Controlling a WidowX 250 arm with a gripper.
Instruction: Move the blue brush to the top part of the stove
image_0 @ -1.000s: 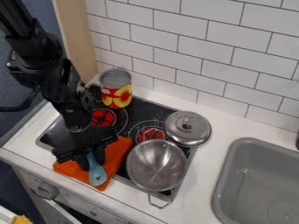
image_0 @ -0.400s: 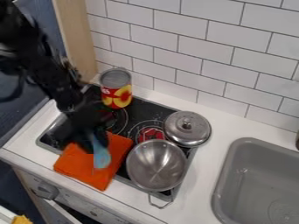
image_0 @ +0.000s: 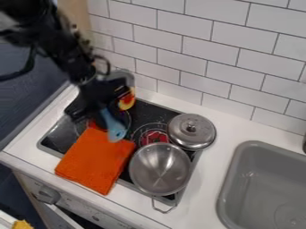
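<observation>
1. while a yellow scrap (image_0: 23, 224) pokes up at the lower left corner, a round knob (image_0: 46, 195) sits beside it on the front panel below the counter (image_0: 24, 150).
2. next comes the black arm (image_0: 65, 53), slanting in from the upper left, past an upright wooden panel (image_0: 74, 11).
3. the orange cloth (image_0: 92, 161) lies flat over the near left part of the stove (image_0: 143, 112) and laps onto the counter's front strip.
4. the gripper (image_0: 101, 109) hangs over the far left part of the stove, its fingers closed around one end of the blue brush (image_0: 115, 129).
5. the brush slants down and to the right, its wide end by the cloth's far edge (whether it touches anything below, i can't tell).
6. just behind the gripper and partly hidden by it, a red and yellow can (image_0: 126, 99) stands upright at the back.
7. the metal pot (image_0: 160, 169) sits open on the near right part of the stove, handle toward the front.
8. beside it, the metal lid (image_0: 191, 131) lies knob up across the stove's right edge.
9. a grey sink (image_0: 263, 188) is set into the counter at the far right.
</observation>
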